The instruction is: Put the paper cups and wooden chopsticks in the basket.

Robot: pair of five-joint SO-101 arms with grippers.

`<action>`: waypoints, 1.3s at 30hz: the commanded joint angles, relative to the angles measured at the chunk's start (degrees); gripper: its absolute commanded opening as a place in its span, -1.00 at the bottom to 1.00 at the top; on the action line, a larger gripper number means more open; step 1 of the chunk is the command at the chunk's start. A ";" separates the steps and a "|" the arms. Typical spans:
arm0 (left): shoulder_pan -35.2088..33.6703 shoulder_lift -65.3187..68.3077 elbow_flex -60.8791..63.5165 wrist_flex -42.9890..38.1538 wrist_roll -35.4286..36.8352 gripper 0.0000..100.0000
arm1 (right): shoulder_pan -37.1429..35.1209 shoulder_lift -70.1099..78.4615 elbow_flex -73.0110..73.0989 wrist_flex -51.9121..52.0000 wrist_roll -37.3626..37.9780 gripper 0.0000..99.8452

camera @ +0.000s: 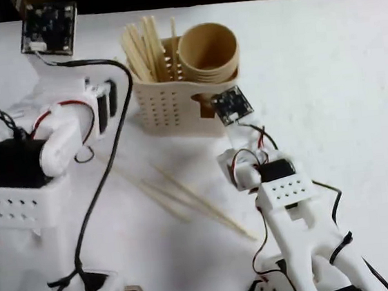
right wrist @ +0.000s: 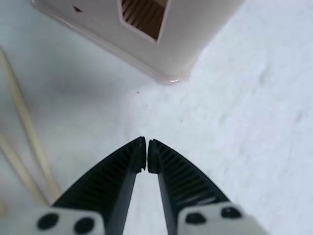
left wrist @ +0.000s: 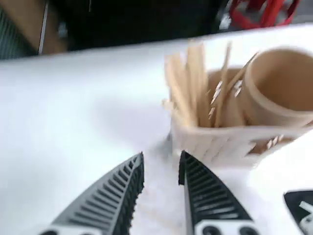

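High view: basket (camera: 169,110) sits far-centre on the table (camera: 341,88), with my left arm to its left and my right arm in front of its near right corner.
Cups: paper cups (camera: 208,50) are nested in one stack in the basket's right half, mouths up.
Stowed sticks: stowed chopsticks (camera: 144,53) stand in the left half. Long axis is near upright, tips up and fanned, with one leaning toward the cups.
Loose sticks: several loose chopsticks (camera: 186,198) lie flat on the table in front of the basket. Long axis is diagonal, from the near left of the basket down toward my right arm's base. They sit roughly parallel and close together.
Left wrist view: this gives the side-on look. Stowed chopsticks (left wrist: 190,83) poke well above the basket (left wrist: 220,142) rim, with the paper cups (left wrist: 279,83) to the right of them.
Left jaws: slightly open, empty, above bare table just short of the basket.
Right wrist view: handle cutout (right wrist: 144,14) in the basket (right wrist: 195,29) wall. The loose chopsticks (right wrist: 24,122) run past, off to one side.
Right jaws: closed tip to tip, gripping nothing, near the basket corner but not touching it.
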State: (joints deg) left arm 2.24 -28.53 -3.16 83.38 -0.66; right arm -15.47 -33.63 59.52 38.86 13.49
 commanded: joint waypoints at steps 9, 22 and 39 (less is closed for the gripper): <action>-9.80 -1.63 27.87 -3.87 -4.75 -0.63 | 0.40 -1.63 -0.44 -0.57 0.70 -0.96; -10.86 16.04 34.46 -15.91 -1.85 -0.60 | 0.48 -1.63 -0.35 -0.57 0.70 -0.96; -11.03 41.71 18.90 -16.09 5.89 -0.60 | 0.48 -1.80 -0.35 -0.57 0.70 -0.96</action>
State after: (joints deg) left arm -8.13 11.74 18.99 67.91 3.82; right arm -15.47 -33.63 59.52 38.86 13.49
